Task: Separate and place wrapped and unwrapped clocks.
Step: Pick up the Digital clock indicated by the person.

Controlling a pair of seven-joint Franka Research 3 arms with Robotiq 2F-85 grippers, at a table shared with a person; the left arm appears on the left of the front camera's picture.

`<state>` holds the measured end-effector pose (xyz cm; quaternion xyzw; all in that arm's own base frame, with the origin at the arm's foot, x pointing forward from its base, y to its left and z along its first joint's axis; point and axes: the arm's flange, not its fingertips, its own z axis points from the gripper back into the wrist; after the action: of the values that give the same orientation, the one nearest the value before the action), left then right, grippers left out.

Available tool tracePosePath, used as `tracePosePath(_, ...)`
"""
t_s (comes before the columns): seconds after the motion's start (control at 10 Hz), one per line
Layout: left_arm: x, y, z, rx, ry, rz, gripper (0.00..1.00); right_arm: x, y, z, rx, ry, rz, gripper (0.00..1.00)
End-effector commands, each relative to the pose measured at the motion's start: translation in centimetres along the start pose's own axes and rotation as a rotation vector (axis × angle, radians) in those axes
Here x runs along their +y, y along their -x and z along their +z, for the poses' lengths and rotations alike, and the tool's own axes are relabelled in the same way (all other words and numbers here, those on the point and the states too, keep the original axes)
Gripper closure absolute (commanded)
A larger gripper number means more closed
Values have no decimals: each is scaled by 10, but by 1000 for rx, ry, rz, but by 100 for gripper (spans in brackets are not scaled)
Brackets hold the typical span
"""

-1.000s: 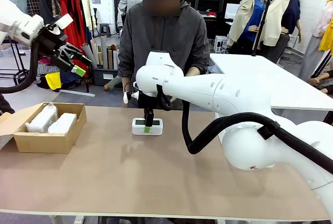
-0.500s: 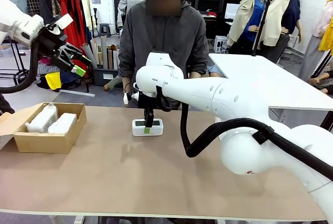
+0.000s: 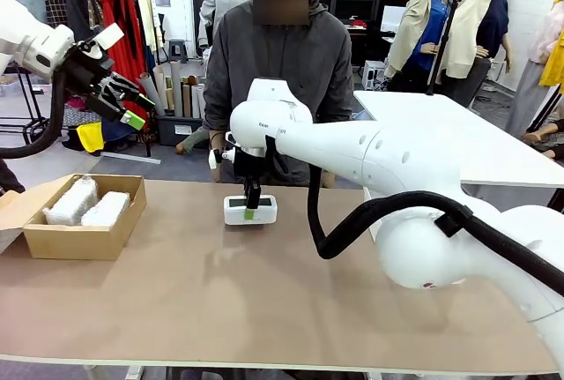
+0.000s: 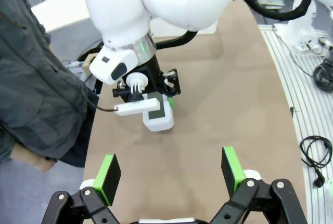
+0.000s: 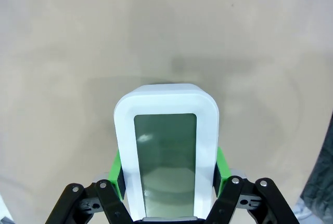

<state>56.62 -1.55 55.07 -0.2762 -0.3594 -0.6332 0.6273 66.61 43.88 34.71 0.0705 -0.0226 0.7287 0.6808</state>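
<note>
Bare brown table (image 3: 264, 301), open room toward near edge; white clock (image 3: 250, 210), grey-green screen, clamped in right gripper (image 3: 251, 213); left gripper (image 3: 132, 107) spread, raised above cardboard box (image 3: 79, 239)

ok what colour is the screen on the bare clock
Grey-green, in a white frame. The clock shows best in the right wrist view, clamped between the right gripper pads.

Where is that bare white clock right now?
The bare white clock sits pinched in the right gripper, near the table's far middle edge in front of the person, well right of the cardboard box.
</note>
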Motion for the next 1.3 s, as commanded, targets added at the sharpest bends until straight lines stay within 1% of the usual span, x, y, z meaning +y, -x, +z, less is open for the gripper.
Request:
tracePosePath(0.0, 0, 0, 2, 7, 3, -4, 0, -6, -17, 41, 5, -58, -2, 100)
tracePosePath(0.1, 0, 0, 2, 7, 3, -4, 0, 7, -17, 65, 13, -75, -2, 100)
tracePosePath(0.3, 0, 0, 2, 7, 3, -4, 0, 26, -17, 111, 11, -41, -12, 100)
tracePosePath(0.5, 0, 0, 2, 7, 3, -4, 0, 47, -19, 161, 0, 25, -32, 100)
tracePosePath(0.6, 0, 0, 2, 7, 3, -4, 0, 57, -19, 182, 11, 60, -40, 100)
tracePosePath(0.8, 0, 0, 2, 7, 3, -4, 0, 74, -19, 215, 15, 118, -61, 100)
tracePosePath(1.1, 0, 0, 2, 7, 3, -4, 0, 97, -20, 250, 7, 221, -83, 100)
tracePosePath(1.2, 0, 0, 2, 7, 3, -4, 0, 101, -18, 255, 3, 249, -92, 100)
